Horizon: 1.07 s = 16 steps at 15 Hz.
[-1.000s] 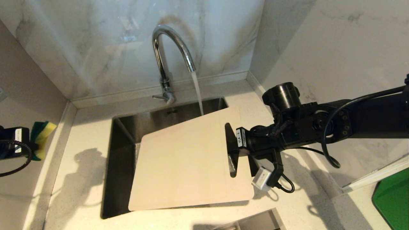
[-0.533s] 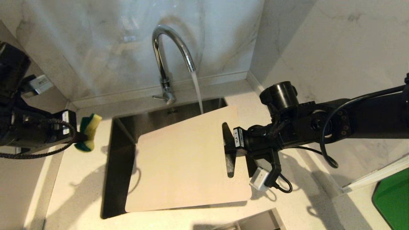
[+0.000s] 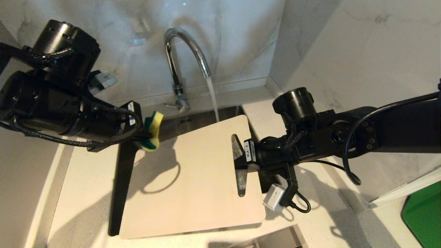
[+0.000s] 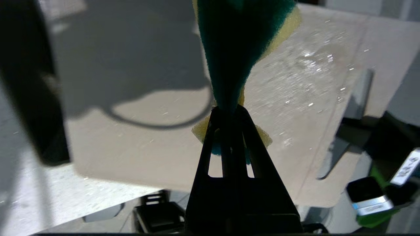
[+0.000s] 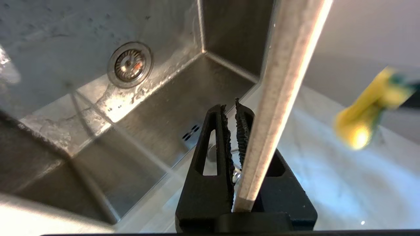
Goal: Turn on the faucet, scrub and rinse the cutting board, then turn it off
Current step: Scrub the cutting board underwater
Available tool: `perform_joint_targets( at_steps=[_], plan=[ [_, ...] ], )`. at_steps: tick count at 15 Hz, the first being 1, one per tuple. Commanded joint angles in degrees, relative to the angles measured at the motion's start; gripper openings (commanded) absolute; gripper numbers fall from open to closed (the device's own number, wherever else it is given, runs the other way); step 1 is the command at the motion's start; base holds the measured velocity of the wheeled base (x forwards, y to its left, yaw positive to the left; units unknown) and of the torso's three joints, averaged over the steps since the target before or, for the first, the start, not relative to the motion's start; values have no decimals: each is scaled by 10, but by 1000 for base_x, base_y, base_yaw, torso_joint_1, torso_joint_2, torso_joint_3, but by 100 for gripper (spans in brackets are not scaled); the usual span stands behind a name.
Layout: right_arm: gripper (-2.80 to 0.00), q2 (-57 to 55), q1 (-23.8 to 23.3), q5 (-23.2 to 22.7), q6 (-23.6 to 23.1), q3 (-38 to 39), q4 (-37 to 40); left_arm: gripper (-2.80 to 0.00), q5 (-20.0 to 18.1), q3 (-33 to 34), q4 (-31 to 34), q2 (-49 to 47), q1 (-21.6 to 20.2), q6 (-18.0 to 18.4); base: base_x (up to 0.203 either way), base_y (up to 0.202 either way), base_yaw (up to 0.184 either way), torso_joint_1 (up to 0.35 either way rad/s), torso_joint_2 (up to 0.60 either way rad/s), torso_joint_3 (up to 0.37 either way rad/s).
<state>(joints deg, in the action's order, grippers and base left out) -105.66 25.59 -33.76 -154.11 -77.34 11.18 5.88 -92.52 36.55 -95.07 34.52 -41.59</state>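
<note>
The chrome faucet (image 3: 179, 62) at the back of the sink is running, and its stream (image 3: 213, 100) falls past the far edge of the cutting board (image 3: 193, 182). The cream board lies tilted over the sink. My right gripper (image 3: 241, 162) is shut on the board's right end at the handle slot. The right wrist view shows the board's edge (image 5: 285, 91) running up beside the right gripper (image 5: 231, 109). My left gripper (image 3: 143, 137) is shut on a yellow-green sponge (image 3: 151, 131), hanging just above the board's far left corner. In the left wrist view the sponge (image 4: 236, 49) sticks out past the left gripper (image 4: 229, 109) over the wet board (image 4: 147, 141).
The steel sink (image 3: 122, 179) lies under the board, and its drain (image 5: 130, 64) shows in the right wrist view. Marble walls close the back and right sides. Pale countertop (image 3: 82, 193) runs left of the sink. A green object (image 3: 423, 213) sits at the far right.
My left arm has swung in from the left edge with the sponge to the board's far left corner. The right gripper has carried the board a little leftward. Water keeps running.
</note>
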Motion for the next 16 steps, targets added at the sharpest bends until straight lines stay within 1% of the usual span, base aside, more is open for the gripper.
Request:
perform_joint_targets(
  at_steps=[1, 2, 4, 6, 9, 11, 14, 15, 16],
  plan=[
    [-280, 1, 8, -2, -9, 1, 1, -280, -21, -37, 1, -52, 9, -7, 0, 0, 0, 0, 0, 0],
    [-280, 1, 9, -2, -9, 1, 1, -280, -27, -45, -2, -62, 11, -9, 0, 0, 0, 0, 0, 0],
    [-280, 1, 18, -2, -9, 3, 1, -280, -29, -63, -22, -78, 18, -9, 0, 0, 0, 0, 0, 0],
    [-280, 1, 24, -1, -8, 4, 0, -280, -29, -89, -27, -89, 28, -10, 0, 0, 0, 0, 0, 0],
    [-280, 1, 24, -1, -8, 5, 0, -280, -29, -121, -27, -116, 38, -26, 0, 0, 0, 0, 0, 0],
    [-280, 1, 24, -1, -7, 7, 0, -280, -29, -126, -34, -131, 48, -27, 0, 0, 0, 0, 0, 0],
    [-280, 2, 24, -1, -7, 9, -2, -280, -26, -121, -42, -154, 46, -22, 0, 0, 0, 0, 0, 0],
    [-280, 3, 24, -1, -1, 10, -12, -280, -25, -119, -42, -161, 44, -18, 0, 0, 0, 0, 0, 0],
    [-280, 6, 24, -1, 16, 12, -29, -280, -25, -116, -43, -169, 41, -14, 0, 0, 0, 0, 0, 0]
  ],
)
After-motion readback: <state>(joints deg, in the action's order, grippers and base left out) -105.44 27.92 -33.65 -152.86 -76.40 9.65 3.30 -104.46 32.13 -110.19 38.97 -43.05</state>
